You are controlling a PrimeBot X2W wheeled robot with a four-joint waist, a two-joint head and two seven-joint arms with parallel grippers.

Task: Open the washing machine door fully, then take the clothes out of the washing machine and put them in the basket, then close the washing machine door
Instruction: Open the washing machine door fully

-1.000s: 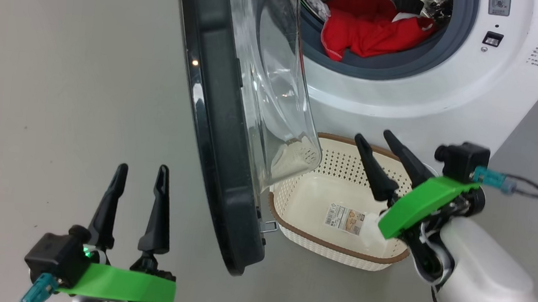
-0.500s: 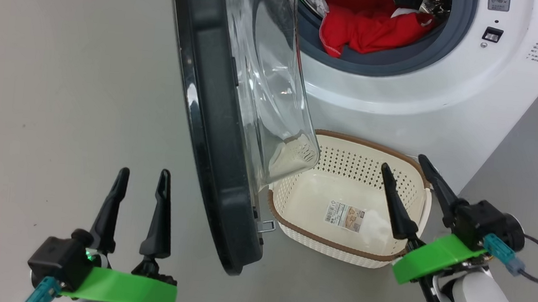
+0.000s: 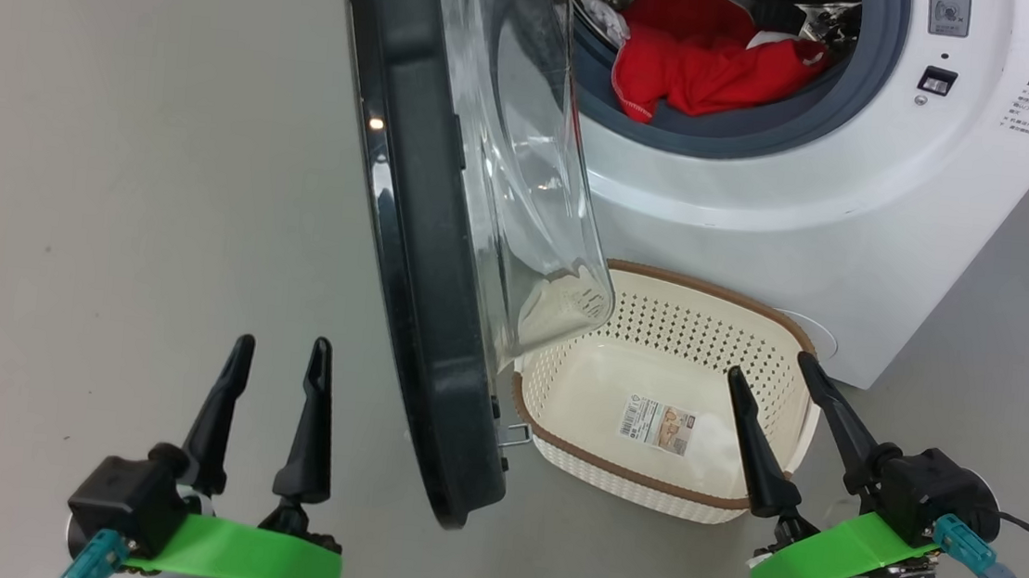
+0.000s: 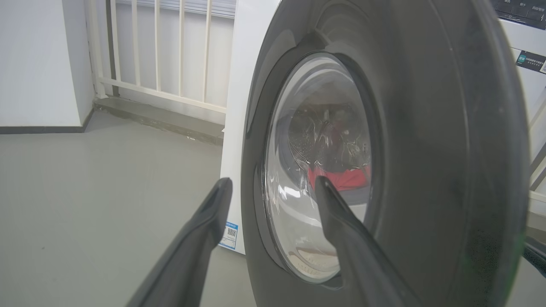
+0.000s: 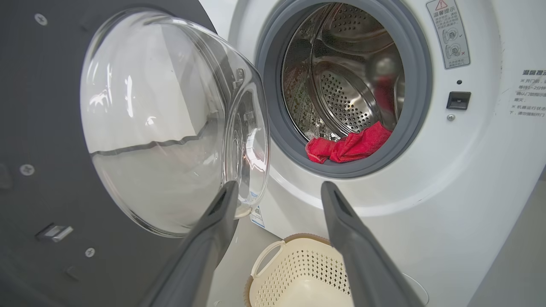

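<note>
Okay, left gripper point(image 3: 282, 343): two long dark fingers point(image 3: 307, 429) on a green mount point(image 3: 239, 558), jaws apart, holding nothing, low beside the outer face of the large round glossy black-rimmed washing machine door point(image 3: 419, 318). Same for right gripper point(image 3: 770, 365): spread, empty, at the near right corner of the small cream-white perforated plastic basket point(image 3: 647, 476) with a brown rim.

Basket sits on the grey floor point(image 3: 113, 198) just in front of the big white front-loading washing machine point(image 3: 763, 218), partly under the door's bulging clear glass bowl point(image 3: 533, 188). Nothing in it but a paper barcode label point(image 3: 659, 423).

Bright red fabric clothes point(image 3: 693, 62) lie in the perforated steel drum point(image 5: 349, 85), spilling onto the grey rubber gasket point(image 3: 733, 136).

Progress: door swung out, probably not fully. Unloading not begun, closing left.

Writing: warning sticker point(image 5: 448, 34) with a red triangle and Chinese text, more print at right, blue QR label point(image 4: 230, 233) low on the machine's side. None legible.
</note>
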